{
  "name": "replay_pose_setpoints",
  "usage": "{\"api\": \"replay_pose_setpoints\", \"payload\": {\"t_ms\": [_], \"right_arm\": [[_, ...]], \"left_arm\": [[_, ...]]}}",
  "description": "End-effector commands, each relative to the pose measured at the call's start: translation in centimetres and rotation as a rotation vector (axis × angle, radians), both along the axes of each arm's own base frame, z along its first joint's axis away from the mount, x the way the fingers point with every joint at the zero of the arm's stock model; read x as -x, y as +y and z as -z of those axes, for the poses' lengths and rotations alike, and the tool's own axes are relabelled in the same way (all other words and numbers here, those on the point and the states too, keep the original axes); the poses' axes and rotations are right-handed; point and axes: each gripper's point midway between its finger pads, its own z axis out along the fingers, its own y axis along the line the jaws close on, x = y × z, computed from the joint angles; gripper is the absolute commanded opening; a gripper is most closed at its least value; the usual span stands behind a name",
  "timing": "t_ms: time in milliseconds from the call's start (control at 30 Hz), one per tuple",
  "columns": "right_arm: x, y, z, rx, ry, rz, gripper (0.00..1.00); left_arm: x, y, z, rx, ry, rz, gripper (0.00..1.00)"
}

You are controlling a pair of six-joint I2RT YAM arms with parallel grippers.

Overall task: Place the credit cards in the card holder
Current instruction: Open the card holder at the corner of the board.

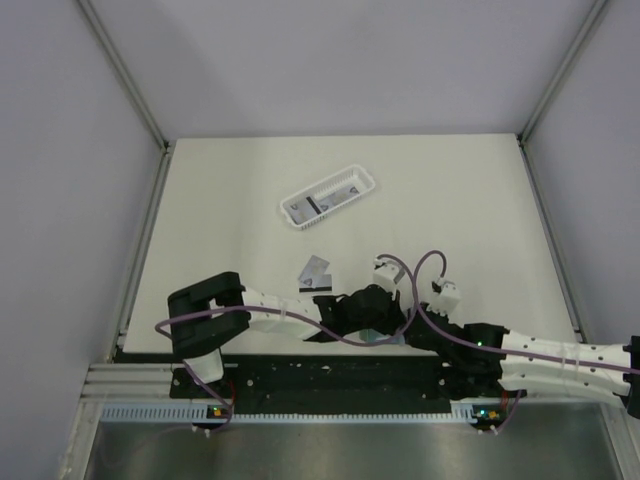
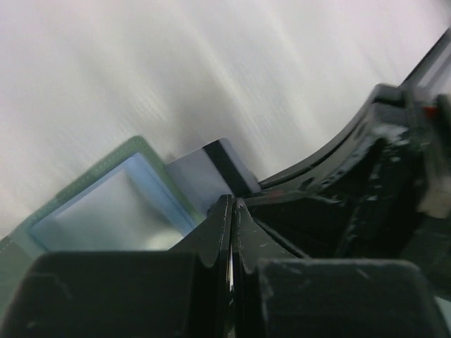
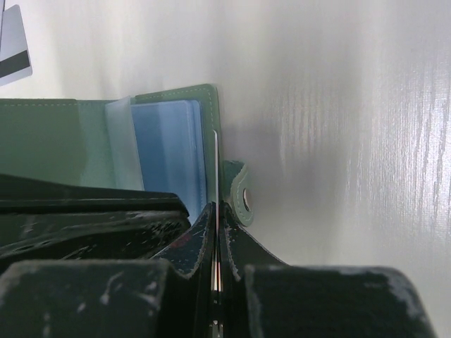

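Observation:
The sage-green card holder (image 3: 49,141) lies open at the table's near edge (image 1: 378,337), its pale blue inside (image 2: 106,208) facing up. My right gripper (image 3: 216,208) is shut on a credit card (image 3: 215,162), seen edge-on, whose far end sits at the holder's blue pocket beside the snap tab (image 3: 241,191). In the left wrist view this grey card (image 2: 211,172) shows its black stripe. My left gripper (image 2: 232,204) is shut over the holder's near edge, with a thin pale sliver between its jaws. Two more credit cards lie loose on the table.
A white slotted basket (image 1: 292,212) stands further back in the middle, with more striped cards (image 1: 335,195) inside. Both arms meet close together over the holder, the right gripper (image 1: 408,325) just right of the left gripper (image 1: 372,318). Grey walls enclose the table on three sides.

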Motion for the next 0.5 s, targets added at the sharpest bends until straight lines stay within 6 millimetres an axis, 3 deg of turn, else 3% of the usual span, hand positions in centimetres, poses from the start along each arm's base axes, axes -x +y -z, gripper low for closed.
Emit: {"api": "replay_pose_setpoints", "payload": {"t_ms": [0,200,467], "right_arm": [[0.8,-0.7,1.3,0.037,0.037,-0.014,0.00],[0.8,-0.7,1.4,0.044,0.041,-0.012,0.00],[0.8,-0.7,1.6,0.054,0.047,-0.010,0.00]], "left_arm": [[-0.1,0.2,1.6,-0.066,0.033,-0.003,0.00],[-0.2,2.6,4.0,-0.153,0.044,-0.024,0.00],[-0.3,4.5,4.8,-0.190,0.049,-0.038,0.00]]}}
